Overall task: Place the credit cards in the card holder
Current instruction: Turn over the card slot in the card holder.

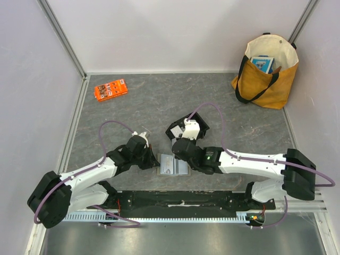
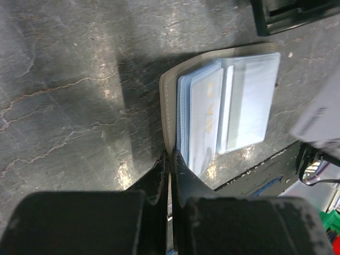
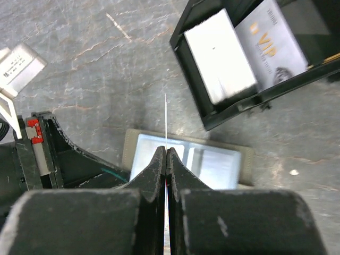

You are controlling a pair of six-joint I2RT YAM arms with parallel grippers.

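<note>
The card holder [image 1: 174, 165] lies open on the table between the arms, taupe outside with a pale bluish inner face [image 2: 247, 98]. My left gripper [image 2: 170, 156] is shut on the holder's taupe left cover edge. A pale card [image 2: 204, 122] sits in its left pockets. My right gripper [image 3: 166, 151] is shut on a thin credit card [image 3: 166, 114], seen edge-on, held upright just above the holder [image 3: 212, 162]. Two more cards, a white one [image 3: 220, 56] and a grey VIP one [image 3: 271, 45], lie in the black tray [image 3: 212, 117].
The black open tray [image 1: 199, 123] sits just behind the holder. An orange packet [image 1: 110, 89] lies at the far left. A yellow tote bag [image 1: 265, 74] stands at the far right corner. Walls close off the left, right and back.
</note>
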